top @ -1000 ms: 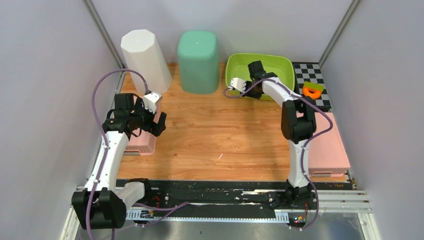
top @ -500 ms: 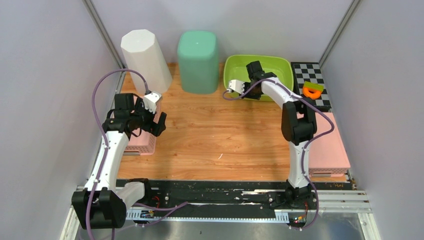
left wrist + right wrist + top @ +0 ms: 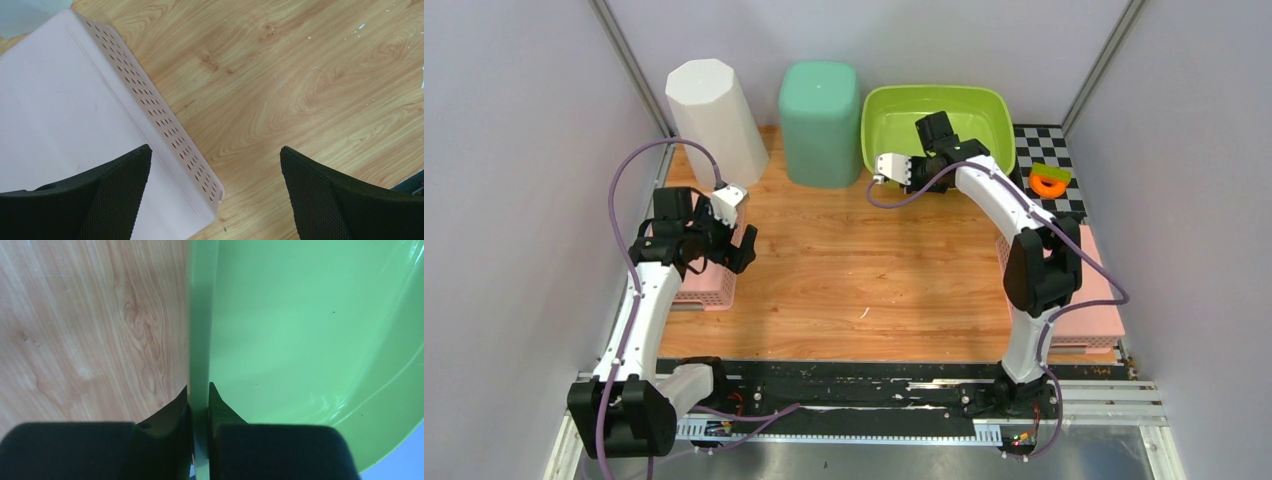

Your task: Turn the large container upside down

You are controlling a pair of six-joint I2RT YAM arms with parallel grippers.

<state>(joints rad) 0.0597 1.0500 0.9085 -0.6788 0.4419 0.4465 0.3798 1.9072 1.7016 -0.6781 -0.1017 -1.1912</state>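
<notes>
The large lime-green basin (image 3: pixel 964 105) stands at the back right, tipped up with its near rim lifted and its opening facing up and forward. My right gripper (image 3: pixel 932 152) is shut on that near rim. In the right wrist view the rim (image 3: pixel 202 315) runs between the two fingers, with my right gripper (image 3: pixel 199 395) pinching it, wood to the left and the basin's inside (image 3: pixel 300 340) to the right. My left gripper (image 3: pixel 736 238) is open and empty over the corner of a pink basket (image 3: pixel 75 115). In the left wrist view the left gripper (image 3: pixel 215 155) holds its fingers wide apart.
A white faceted bin (image 3: pixel 714 115) and a teal bin (image 3: pixel 819 120) stand at the back left, the teal one close to the basin. A pink basket (image 3: pixel 709 285) lies left. A pink flat tray (image 3: pixel 1079 290), a checkerboard (image 3: pixel 1049 150) and an orange-green object (image 3: pixel 1050 180) lie right.
The right arm has lifted the basin's near rim and drawn it slightly toward the front, so the basin tips up more. The left arm has not moved.
</notes>
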